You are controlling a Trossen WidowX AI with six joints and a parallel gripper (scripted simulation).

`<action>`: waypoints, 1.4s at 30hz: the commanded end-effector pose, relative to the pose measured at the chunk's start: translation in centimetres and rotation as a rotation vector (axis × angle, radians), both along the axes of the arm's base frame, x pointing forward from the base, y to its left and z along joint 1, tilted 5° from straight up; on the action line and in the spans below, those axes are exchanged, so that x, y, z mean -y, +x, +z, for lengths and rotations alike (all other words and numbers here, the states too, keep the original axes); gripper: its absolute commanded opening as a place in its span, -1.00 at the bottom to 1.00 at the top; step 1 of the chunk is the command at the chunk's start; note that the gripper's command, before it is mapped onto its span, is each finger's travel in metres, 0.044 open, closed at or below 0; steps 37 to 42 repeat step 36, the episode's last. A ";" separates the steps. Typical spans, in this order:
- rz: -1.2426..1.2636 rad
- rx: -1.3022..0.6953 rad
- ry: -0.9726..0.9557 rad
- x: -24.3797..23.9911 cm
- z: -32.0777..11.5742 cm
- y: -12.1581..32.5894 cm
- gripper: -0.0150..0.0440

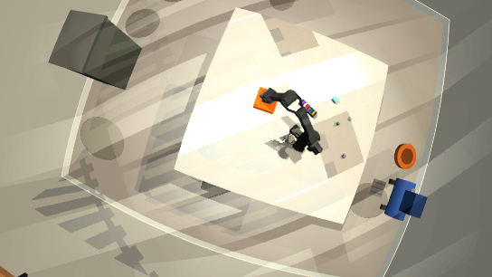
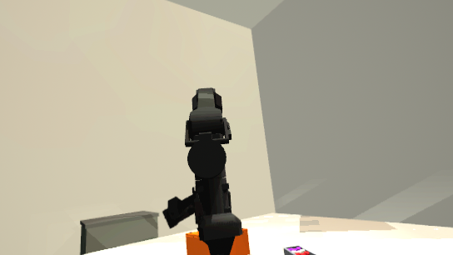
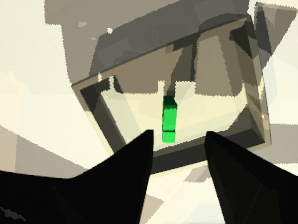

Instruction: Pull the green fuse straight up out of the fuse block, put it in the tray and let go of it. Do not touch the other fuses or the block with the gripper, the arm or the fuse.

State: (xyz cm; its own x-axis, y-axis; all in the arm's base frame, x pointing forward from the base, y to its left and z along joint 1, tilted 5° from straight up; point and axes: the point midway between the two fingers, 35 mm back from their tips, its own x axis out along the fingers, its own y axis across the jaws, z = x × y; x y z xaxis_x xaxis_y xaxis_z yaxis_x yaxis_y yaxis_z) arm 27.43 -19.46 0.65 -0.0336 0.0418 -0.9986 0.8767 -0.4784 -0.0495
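The green fuse (image 3: 169, 120) shows within the outline of the tray (image 3: 180, 161), towards its near wall; I cannot tell whether it lies flat on the floor of the tray. My gripper (image 3: 178, 137) is open, with its fingertips over the tray's near side, one on each side of the fuse's near end and apart from it. In the top view the arm covers part of the tray. The fuse block (image 1: 308, 110) (image 2: 299, 251) stands away from the gripper, beside the arm's links, and shows purple, red, blue and yellow fuses. In the exterior view the tray and the fingertips are hidden.
The arm stands on an orange base (image 1: 267, 107) (image 2: 193, 245). A cyan block (image 1: 335, 100), a small green piece (image 1: 337, 123) and small grey pieces (image 1: 349, 119) (image 1: 344, 156) lie on the table beyond the block. An orange ring (image 1: 397, 157) and a blue object (image 1: 398, 199) are off the table.
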 end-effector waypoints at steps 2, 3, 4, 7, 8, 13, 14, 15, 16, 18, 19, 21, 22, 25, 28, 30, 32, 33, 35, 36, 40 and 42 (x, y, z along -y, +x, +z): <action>0.000 0.001 -0.001 0.0 0.1 0.0 0.49; 0.000 0.001 -0.001 0.0 0.1 0.0 0.58; 0.000 0.000 -0.001 0.0 0.4 0.0 0.63; 0.003 -0.004 -0.002 0.2 3.4 0.1 0.63; 0.003 -0.004 -0.002 0.2 3.7 0.1 0.63; 0.003 -0.004 -0.002 0.2 3.7 0.1 0.63; 0.003 -0.004 -0.002 0.2 3.7 0.1 0.63; 0.003 -0.004 -0.002 0.2 3.7 0.1 0.63; 0.003 -0.004 -0.002 0.2 3.7 0.1 0.63; 0.003 -0.004 -0.002 0.2 3.7 0.1 0.63; 0.000 -0.003 0.002 0.1 3.5 0.1 0.63; 0.000 -0.003 0.002 0.1 3.5 0.1 0.63; 0.000 -0.003 0.002 0.1 3.5 0.1 0.63; 0.000 -0.003 0.002 0.1 3.5 0.1 0.63; 0.000 -0.003 0.002 0.1 3.5 0.1 0.63; 0.000 -0.003 0.002 0.1 3.5 0.1 0.63; 0.000 -0.003 0.002 0.1 3.5 0.1 0.63; 0.000 -0.003 0.002 0.1 3.5 0.1 0.63; 0.000 -0.003 0.002 0.1 3.5 0.1 0.63; 0.000 -0.003 0.002 0.1 3.5 0.1 0.63; 0.000 -0.003 0.002 0.1 3.5 0.1 0.63; 0.000 -0.003 0.002 0.1 3.5 0.1 0.63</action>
